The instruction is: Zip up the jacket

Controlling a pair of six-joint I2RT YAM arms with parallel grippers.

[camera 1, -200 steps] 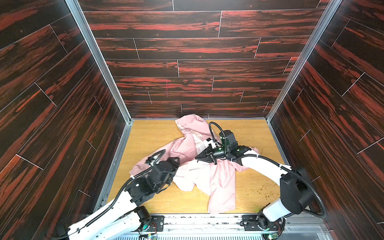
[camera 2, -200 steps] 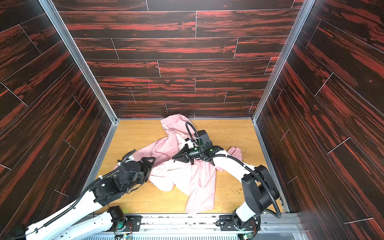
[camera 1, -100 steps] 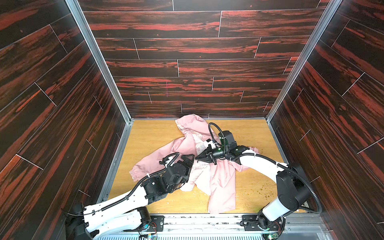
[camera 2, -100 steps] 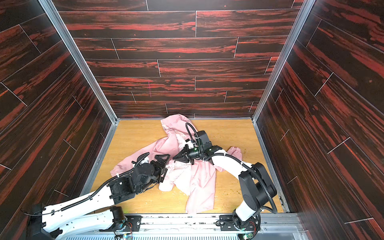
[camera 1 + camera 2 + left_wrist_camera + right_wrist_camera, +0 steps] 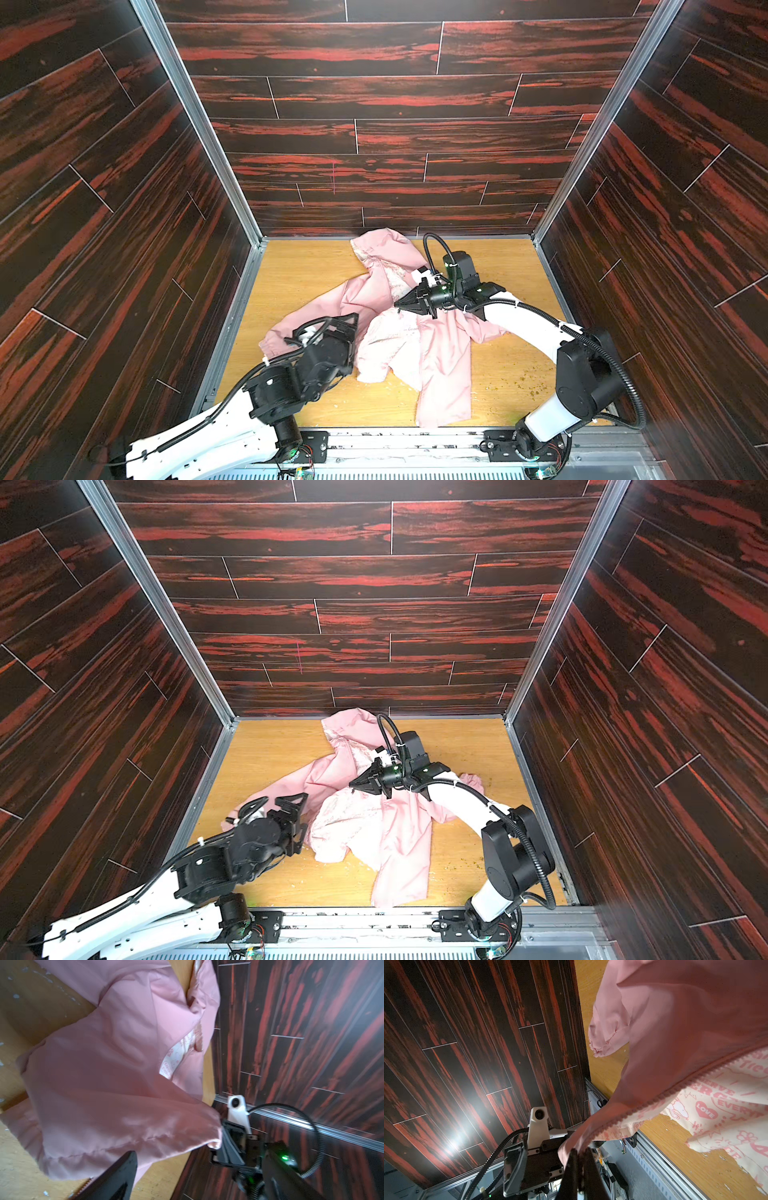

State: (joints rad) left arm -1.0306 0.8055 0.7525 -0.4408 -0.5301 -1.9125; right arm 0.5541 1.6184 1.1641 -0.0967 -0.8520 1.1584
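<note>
- The small light-pink hooded jacket (image 5: 432, 357) of thin fabric lies crumpled and open at the centre of the pale wooden tabletop (image 5: 299, 282). We read its hood (image 5: 382, 249) at 12 o'clock, near the dark red-streaked plank wall (image 5: 395, 137), and its long lower panel at 6 o'clock, by the front rail.
- The black two-finger right gripper (image 5: 397, 306) reaches in from 3 o'clock. Its jaws are pressed together on a fold of the jacket's front edge.
- In the right wrist view, the row of pink zipper teeth (image 5: 675, 1089) runs straight into that pinch, and the cloth is tented up off the tabletop. We judge that this hold lifts and tensions one side of the zipper so the teeth lie in a clean line.
- The cream lining printed with pink cartoons (image 5: 716, 1109) faces outward beside the teeth. We take this to mean the front is open and the two sides are not yet joined.
- The black left gripper (image 5: 336, 322) hovers at the jacket's 9 o'clock, above a pink sleeve (image 5: 278, 336). Its jaws are spread wide and hold nothing.
- The left wrist view shows one black finger (image 5: 118, 1174) just beside a stitched fabric edge, with no cloth between the jaws. We judge that it is placed to take the opposite front edge.
- We cannot locate the zipper slider in any view.
</note>
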